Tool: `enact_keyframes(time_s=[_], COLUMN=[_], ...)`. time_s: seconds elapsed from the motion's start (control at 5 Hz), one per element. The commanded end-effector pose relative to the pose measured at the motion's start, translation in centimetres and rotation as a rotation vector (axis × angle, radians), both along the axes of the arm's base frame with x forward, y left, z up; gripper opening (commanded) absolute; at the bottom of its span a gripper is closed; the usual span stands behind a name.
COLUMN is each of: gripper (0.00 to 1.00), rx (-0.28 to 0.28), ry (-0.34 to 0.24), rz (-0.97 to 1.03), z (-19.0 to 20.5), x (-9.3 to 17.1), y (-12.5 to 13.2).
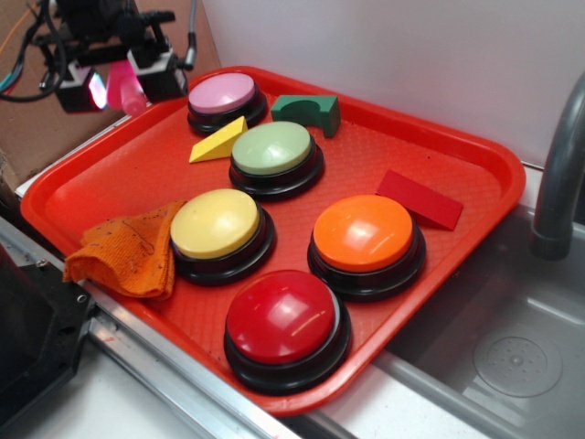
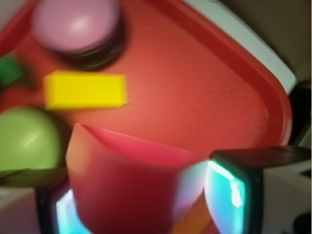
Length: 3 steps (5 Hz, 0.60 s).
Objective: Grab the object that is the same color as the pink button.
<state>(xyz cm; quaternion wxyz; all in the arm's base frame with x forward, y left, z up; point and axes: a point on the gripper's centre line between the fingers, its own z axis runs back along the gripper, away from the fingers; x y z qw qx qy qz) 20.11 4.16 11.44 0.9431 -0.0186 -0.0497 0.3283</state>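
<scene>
My gripper (image 1: 122, 90) hangs above the tray's far left corner, shut on a small pink object (image 1: 125, 91) held between its glowing pads. In the wrist view the pink object (image 2: 131, 180) fills the space between the two fingers (image 2: 229, 190), blurred and close to the lens. The pink button (image 1: 222, 95) sits on its black base at the back of the red tray (image 1: 475, 146), to the right of the gripper. In the wrist view the pink button (image 2: 75, 24) lies at the top left.
A yellow wedge (image 1: 218, 142), green button (image 1: 272, 151), green arch block (image 1: 307, 112), yellow button (image 1: 216, 226), orange button (image 1: 364, 235), red button (image 1: 283, 320) and red wedge (image 1: 419, 198) lie on the tray. An orange cloth (image 1: 128, 251) drapes its left edge. A sink (image 1: 512, 357) lies right.
</scene>
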Motion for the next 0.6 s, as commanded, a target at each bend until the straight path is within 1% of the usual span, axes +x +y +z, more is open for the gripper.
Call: enact_keyframes(time_s=[0.0,0.2,0.4], gripper=[0.00,0.00,0.00], rx=[-0.028,0.031,0.082], ry=[-0.029,-0.027,-0.051], rz=[-0.498,-0.474,-0.344], z=[5.10,4.39,4.39], x=[-1.35,-1.60,-1.93], y=[-0.20,-0.41,0.06])
